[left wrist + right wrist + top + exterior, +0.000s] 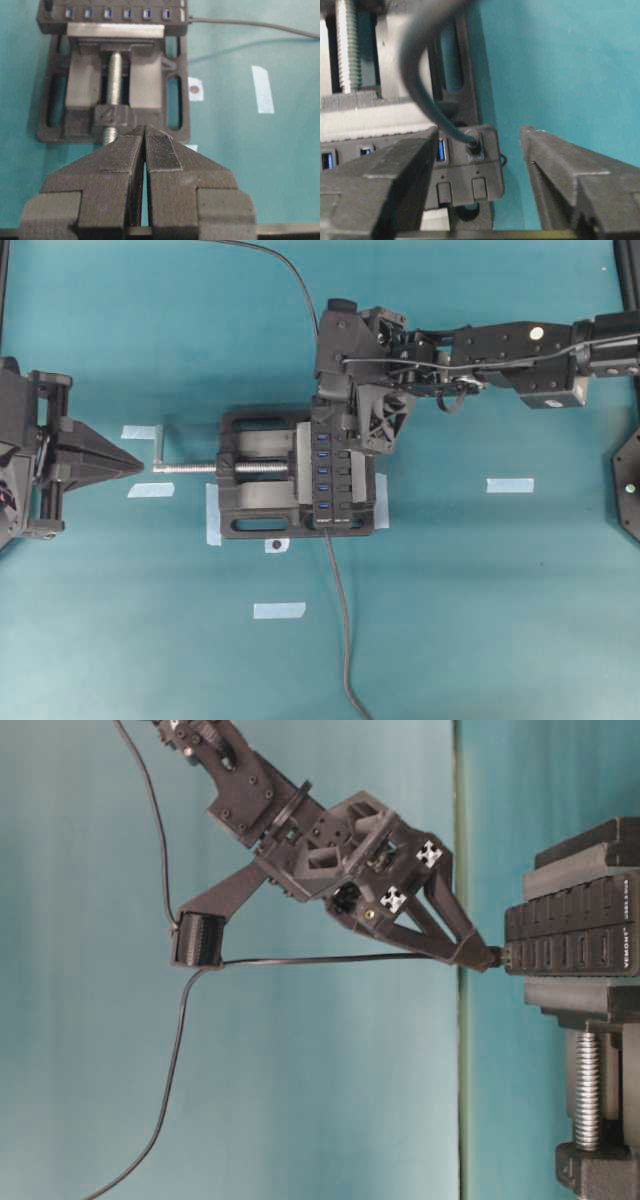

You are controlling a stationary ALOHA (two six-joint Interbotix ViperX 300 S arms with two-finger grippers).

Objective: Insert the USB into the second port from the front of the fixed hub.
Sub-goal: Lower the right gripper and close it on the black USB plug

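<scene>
The overhead view looks straight down on the teal worktop (520,620), taking in both arms and the vise (262,487) at centre. The table-level view sits low and near, turned on its side, facing the fixed hub (575,942) edge-on. The left wrist view looks along closed fingers toward the vise from a distance. The right wrist view hangs close over the hub's end ports, which all four views share.

Hub side: the long narrow black bar-shaped USB hub (575,945) bore white "VEMONT" lettering.
Vise block: the bulky black plastic vise (113,115) carried a raised "4".
</scene>
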